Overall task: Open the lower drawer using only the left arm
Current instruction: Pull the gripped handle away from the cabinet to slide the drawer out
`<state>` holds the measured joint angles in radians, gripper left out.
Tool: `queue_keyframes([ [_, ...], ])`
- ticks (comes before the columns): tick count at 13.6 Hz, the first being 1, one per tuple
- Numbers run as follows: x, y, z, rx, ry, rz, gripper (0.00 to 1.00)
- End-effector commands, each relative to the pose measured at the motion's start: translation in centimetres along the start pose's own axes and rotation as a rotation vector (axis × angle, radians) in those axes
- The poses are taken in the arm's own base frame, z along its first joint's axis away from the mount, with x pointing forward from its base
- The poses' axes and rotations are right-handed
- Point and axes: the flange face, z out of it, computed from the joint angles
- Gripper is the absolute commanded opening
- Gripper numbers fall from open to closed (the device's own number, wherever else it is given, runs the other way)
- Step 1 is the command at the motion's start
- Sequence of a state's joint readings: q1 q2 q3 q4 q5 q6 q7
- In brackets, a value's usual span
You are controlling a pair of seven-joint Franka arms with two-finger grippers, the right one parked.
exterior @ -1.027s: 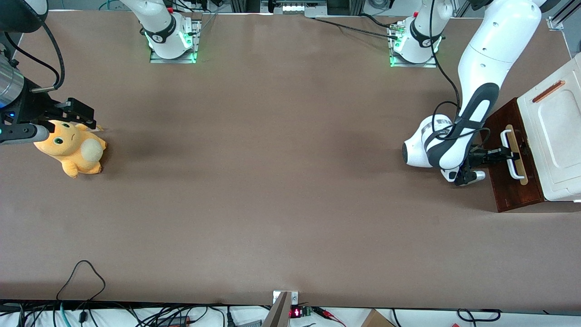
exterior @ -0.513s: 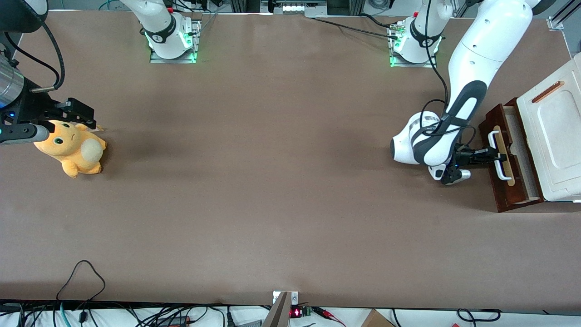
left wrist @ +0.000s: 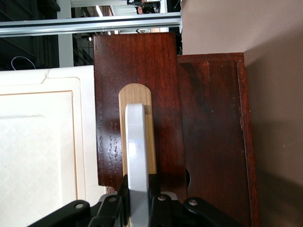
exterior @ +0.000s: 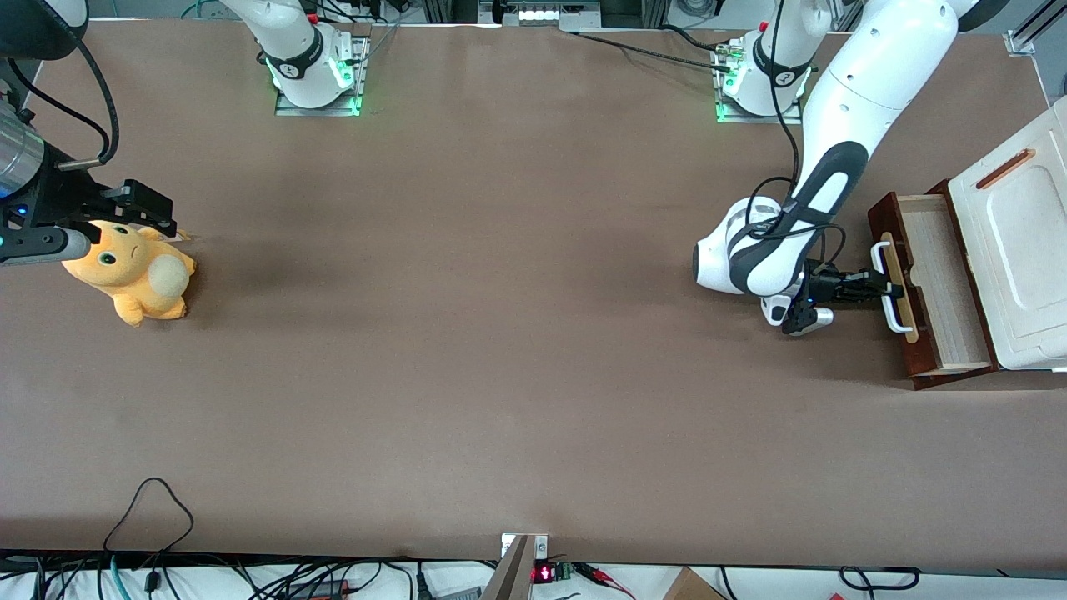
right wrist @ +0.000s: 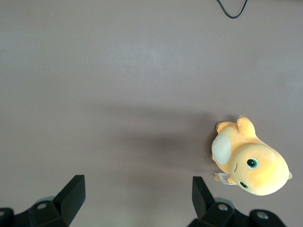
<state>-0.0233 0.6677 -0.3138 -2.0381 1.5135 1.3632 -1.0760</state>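
Your gripper has its fingers pinched tight on the white handle of the lower drawer. That drawer stands pulled out at the desk's three o'clock end, pale wood inside showing, under the white cabinet top.

You are seeing the white cabinet top running off the picture's edge at the working arm's end of the desk. The gripper is covering part of the white handle, and its fingers are being cropped.
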Motion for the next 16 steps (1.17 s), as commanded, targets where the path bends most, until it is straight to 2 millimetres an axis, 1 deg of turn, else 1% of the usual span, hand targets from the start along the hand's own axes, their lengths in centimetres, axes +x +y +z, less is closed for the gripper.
queue_keyframes([
  [1, 1.5, -0.2, -3.3, -0.028, 0.085, 0.030, 0.11],
  [2, 1.5, -0.2, -3.2, -0.030, 0.082, 0.035, 0.21],
  [3, 1.5, -0.2, -3.1, -0.029, 0.080, 0.037, 0.36],
  [5, 1.6, -0.4, -2.9, -0.029, 0.074, 0.035, 0.81],
  [6, 1.7, -0.8, -2.9, -0.031, 0.073, 0.031, 1.00],
  [7, 1.7, -1.1, -2.8, -0.032, 0.072, 0.040, 1.00],
  [9, 2.6, -3.3, -2.7, -0.057, 0.064, 0.043, 1.00],
  [10, 3.8, -5.1, -3.2, -0.126, 0.033, 0.028, 1.00],
  [11, 5.2, -7.5, -4.0, -0.256, -0.012, 0.005, 1.00],
  [12, 6.1, -9.4, -4.7, -0.352, -0.040, -0.001, 1.00],
  [13, 6.8, -11.8, -4.8, -0.444, -0.064, -0.005, 1.00],
  [14, 7.1, -14.1, -5.3, -0.509, -0.057, -0.005, 1.00],
  [16, 6.5, -18.3, -5.5, -0.627, -0.104, -0.031, 1.00],
])
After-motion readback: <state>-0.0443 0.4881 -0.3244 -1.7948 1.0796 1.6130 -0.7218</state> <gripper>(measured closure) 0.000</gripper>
